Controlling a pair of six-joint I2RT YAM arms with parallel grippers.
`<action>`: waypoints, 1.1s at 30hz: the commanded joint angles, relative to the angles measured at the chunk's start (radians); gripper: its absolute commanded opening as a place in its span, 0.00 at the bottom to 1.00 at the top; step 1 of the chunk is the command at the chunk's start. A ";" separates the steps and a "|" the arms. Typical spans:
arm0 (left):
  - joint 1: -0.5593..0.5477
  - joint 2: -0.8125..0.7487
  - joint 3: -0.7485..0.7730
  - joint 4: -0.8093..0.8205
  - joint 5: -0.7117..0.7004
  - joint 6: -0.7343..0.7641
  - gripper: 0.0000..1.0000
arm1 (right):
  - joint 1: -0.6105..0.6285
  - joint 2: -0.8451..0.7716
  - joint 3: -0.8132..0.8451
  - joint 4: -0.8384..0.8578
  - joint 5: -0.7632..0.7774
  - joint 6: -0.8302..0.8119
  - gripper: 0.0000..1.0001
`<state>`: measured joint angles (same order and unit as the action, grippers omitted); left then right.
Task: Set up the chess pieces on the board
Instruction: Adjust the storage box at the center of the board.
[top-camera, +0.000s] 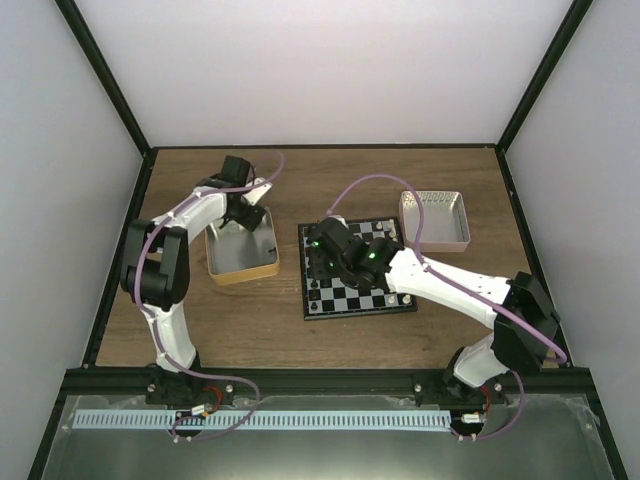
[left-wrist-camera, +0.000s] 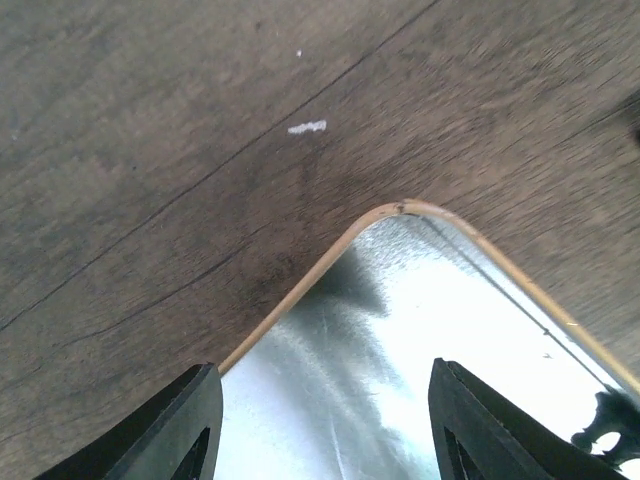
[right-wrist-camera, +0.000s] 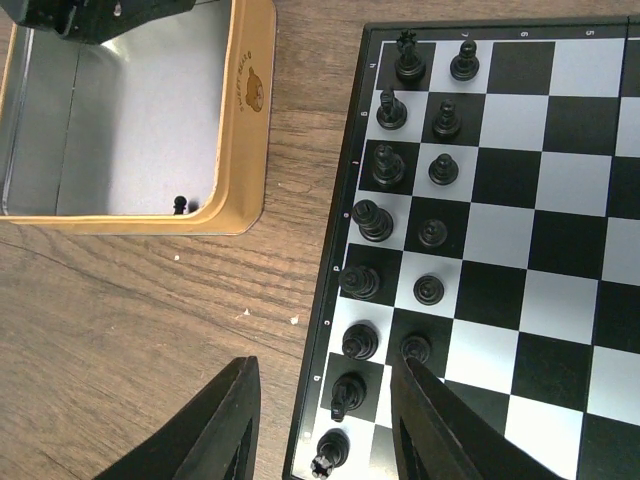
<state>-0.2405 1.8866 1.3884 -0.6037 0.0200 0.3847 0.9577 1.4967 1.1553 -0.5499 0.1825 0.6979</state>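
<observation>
The board (top-camera: 362, 298) (right-wrist-camera: 560, 240) lies mid-table. Black chess pieces (right-wrist-camera: 372, 220) stand in two files along its left edge, and more show in the top view (top-camera: 318, 290). My right gripper (top-camera: 338, 252) (right-wrist-camera: 325, 372) hovers open over the board's left edge, straddling its border, with nothing between the fingers. The right finger (right-wrist-camera: 440, 430) hides part of the inner file. One small black piece (right-wrist-camera: 180, 205) (left-wrist-camera: 605, 425) stands inside the gold-rimmed tin (top-camera: 242, 268) (right-wrist-camera: 245, 120) (left-wrist-camera: 400, 208). My left gripper (top-camera: 243, 215) (left-wrist-camera: 325, 420) hangs open and empty over that tin's corner.
A second, silver tin (top-camera: 436, 217) sits at the board's far right. The wooden table (top-camera: 200, 330) is fenced by black frame rails and white walls. The right arm reaches diagonally across the board's near-right corner.
</observation>
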 joint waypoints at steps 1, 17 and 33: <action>0.028 0.050 0.067 -0.027 -0.006 0.090 0.59 | -0.007 -0.031 0.000 -0.002 0.012 0.015 0.37; 0.086 0.043 0.119 -0.053 0.042 0.024 0.57 | -0.007 -0.049 -0.007 0.010 0.011 0.008 0.37; 0.114 0.126 0.128 -0.081 -0.099 -0.113 0.40 | -0.007 -0.094 -0.045 0.021 0.025 0.031 0.37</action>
<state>-0.1402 2.0220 1.5078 -0.6472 -0.0105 0.3435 0.9577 1.4349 1.1168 -0.5354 0.1860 0.7170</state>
